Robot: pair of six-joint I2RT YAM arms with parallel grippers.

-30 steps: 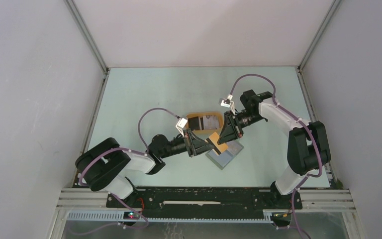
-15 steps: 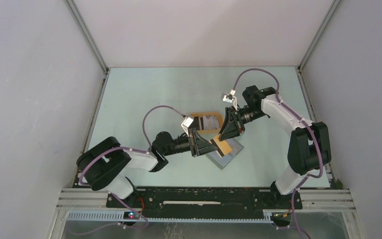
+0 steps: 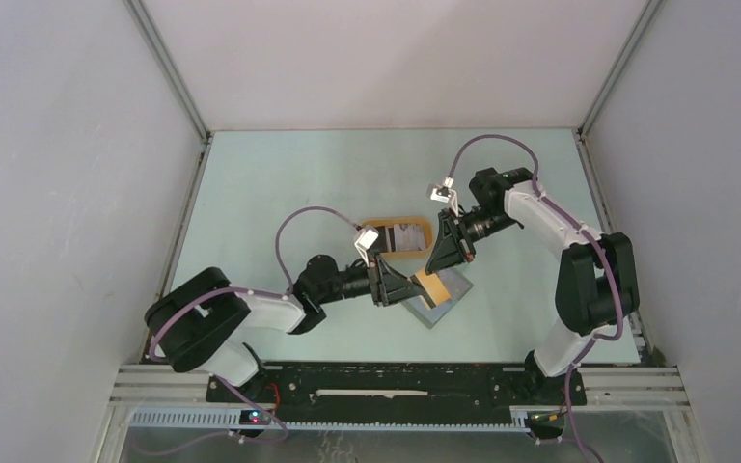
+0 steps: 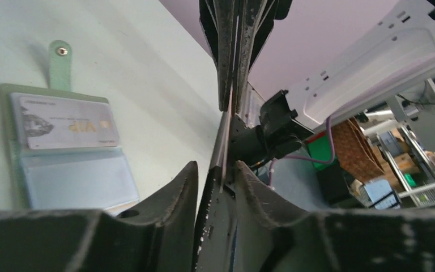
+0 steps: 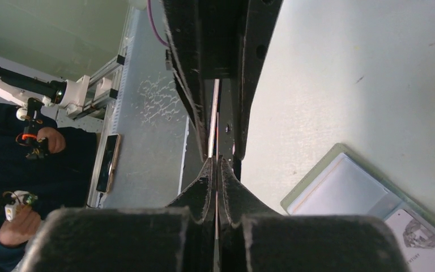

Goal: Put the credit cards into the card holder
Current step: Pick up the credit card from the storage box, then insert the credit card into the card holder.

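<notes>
the tan card (image 3: 432,285) is off the table (image 3: 289,183), held on edge in the air above the left part of the card holder (image 3: 447,307). the right gripper (image 5: 216,173) is clamped on this card: in its wrist view the two fingers meet on the thin card edge with no gap. the left gripper (image 4: 215,170) faces it from the opposite side. its jaws stand apart, one on each side of the same card. whether either left finger touches the card cannot be determined. the tips of the two grippers sit just beside each other along the card. the card holder lies open and flat on the table between the two arms. one of its pockets holds a whitish card (image 4: 62,127) printed "vip". a clear pocket (image 4: 76,181) lies directly next to that one. the snap tab (image 4: 60,59) extends flat onto the table from the edge nearest the whitish card. the orange tray (image 3: 376,228) sits near the card holder, on the side away from the arm bases. the grippers hide the space between tray and holder, so contact cannot be determined. the tray holds further cards (image 3: 408,234), one part dark and one part pale; their detail is too small to read.
</notes>
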